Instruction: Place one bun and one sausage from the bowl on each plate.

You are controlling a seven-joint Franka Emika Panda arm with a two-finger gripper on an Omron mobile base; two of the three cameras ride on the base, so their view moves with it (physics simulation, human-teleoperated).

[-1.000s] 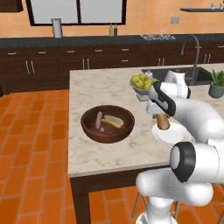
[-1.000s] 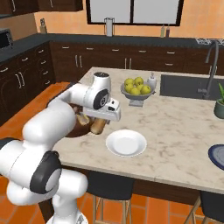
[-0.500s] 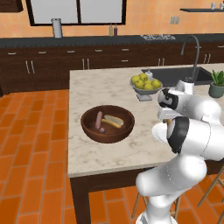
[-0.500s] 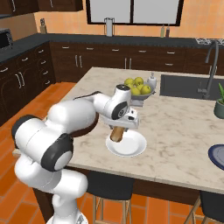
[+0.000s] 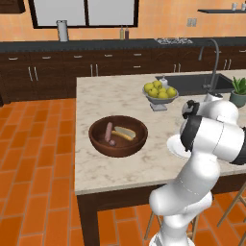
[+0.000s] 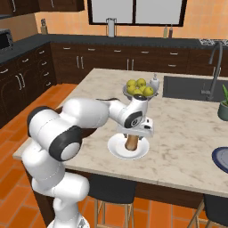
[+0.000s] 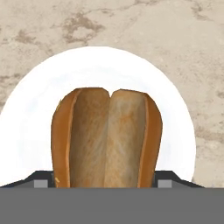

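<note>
Hand (image 6: pixel 133 136) points down over the white plate (image 6: pixel 116 150), clamped on a bun (image 6: pixel 131 141) held upright, its lower end at or just above the plate surface; contact cannot be told. Hand view: bun (image 7: pixel 107 138) split side facing camera, sitting between the fingers, white plate (image 7: pixel 30 122) behind it all round, marble tabletop (image 7: pixel 175 39) beyond.

White plate sits near the front edge of the tabletop (image 6: pixel 187 133), just in front of the grey pedestal bowl of yellow-green fruit (image 6: pixel 139 89). Left base view: plate rim (image 5: pixel 174 146) peeks out beside the arm, fruit bowl (image 5: pixel 160 93) behind it.

Wooden bowl (image 5: pixel 118 136) well left of the white plate, holding one sausage (image 5: pixel 108 132) and one bun (image 5: pixel 125 132) side by side, a second sausage end (image 5: pixel 112 142) near the first.

Dark blue plate (image 6: pixel 221 159) at the far right edge of the tabletop, well apart. Sink (image 6: pixel 189 87) behind on the right.
</note>
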